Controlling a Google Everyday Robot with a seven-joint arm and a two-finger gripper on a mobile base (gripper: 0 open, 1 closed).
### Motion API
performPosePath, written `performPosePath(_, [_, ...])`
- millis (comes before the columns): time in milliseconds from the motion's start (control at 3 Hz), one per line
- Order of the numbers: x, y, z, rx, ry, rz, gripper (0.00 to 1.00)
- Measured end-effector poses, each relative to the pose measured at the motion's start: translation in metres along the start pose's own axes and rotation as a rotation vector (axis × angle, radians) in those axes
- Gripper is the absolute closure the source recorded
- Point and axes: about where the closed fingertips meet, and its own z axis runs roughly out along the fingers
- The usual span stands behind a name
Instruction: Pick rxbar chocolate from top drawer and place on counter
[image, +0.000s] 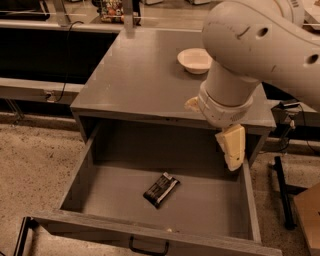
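Note:
The rxbar chocolate (161, 189) lies flat on the floor of the open top drawer (150, 235), near its middle, black wrapper with a lighter end toward the back. The drawer is pulled fully out, with its dark handle (149, 247) at the front. My gripper (213, 133) hangs on the big white arm over the drawer's back right part, just in front of the counter (135, 75) edge. It is above and to the right of the bar, not touching it. It is open and empty, with one cream finger (231, 147) pointing down.
A white bowl (195, 60) stands on the counter at the back right. The arm's bulk (260, 45) covers the counter's right side. A dark stand (282, 185) and a cardboard box corner (310, 220) are right of the cabinet. Speckled floor lies to the left.

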Motion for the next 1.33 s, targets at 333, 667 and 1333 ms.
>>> performPosePath(333, [-0.006,-0.001,0.008,-0.007,-0.015,-0.030,0.00])
performPosePath(667, [-0.034,0.003,0.046,-0.005,-0.060,-0.083,0.00])
performPosePath(1333, [-0.088,-0.026,0.141,0.010,-0.094,-0.218,0.00])
